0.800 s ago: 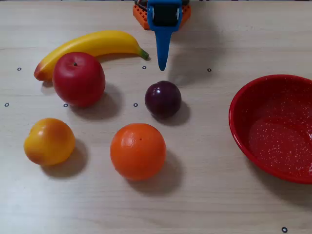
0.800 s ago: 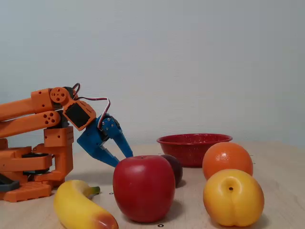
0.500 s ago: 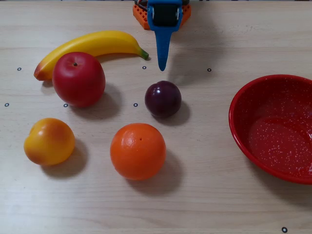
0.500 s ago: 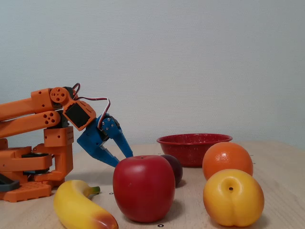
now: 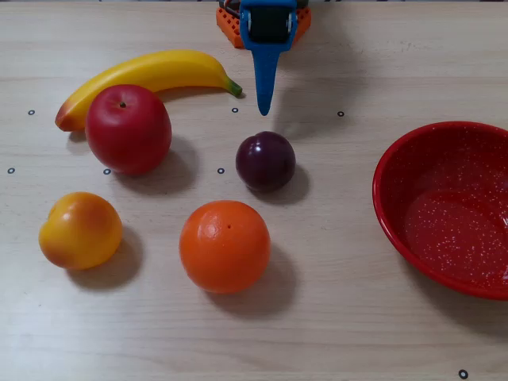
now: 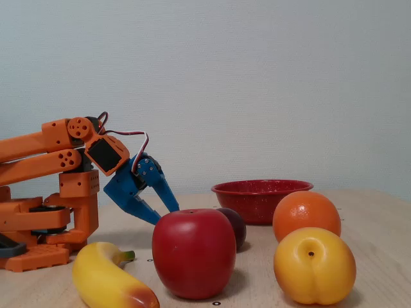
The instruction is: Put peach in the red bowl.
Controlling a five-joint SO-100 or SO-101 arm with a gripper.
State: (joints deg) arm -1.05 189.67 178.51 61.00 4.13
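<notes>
- The blue two-finger tool (image 5: 264,107) enters a fixed view from the top centre – only its tapered tip and a bit of orange arm show there. In the other fixed view the tool (image 6: 162,215) hangs low at the left of the frame above the surface, tips partly behind the apple; its jaws look nearly together and hold nothing.
- The smooth yellow-orange peach with a reddish blush (image 5: 79,230) sits at the lower left of the top-down view, touching no other fruit; from the side it is the nearest fruit, at lower right (image 6: 314,265), its crease facing the camera.
- The large glossy red bowl with white speckles (image 5: 397,206) lies at the right edge of the top-down frame, cut off there; the side view shows only its rim and outer wall (image 6: 257,192), its base partly hidden behind the fruit.
- The dimpled orange (image 5: 225,246) stands between peach and bowl, with bare pale wooden surface (image 5: 333,317) on its bowl side.
- The dark purple plum (image 5: 266,161) lies just below the tool tip, apart from it; from the side it is mostly hidden behind the red apple (image 6: 193,252).
- The yellow banana (image 5: 151,73) curves along the upper left, its left part just behind the apple (image 5: 128,128) – whether they touch is unclear.
</notes>
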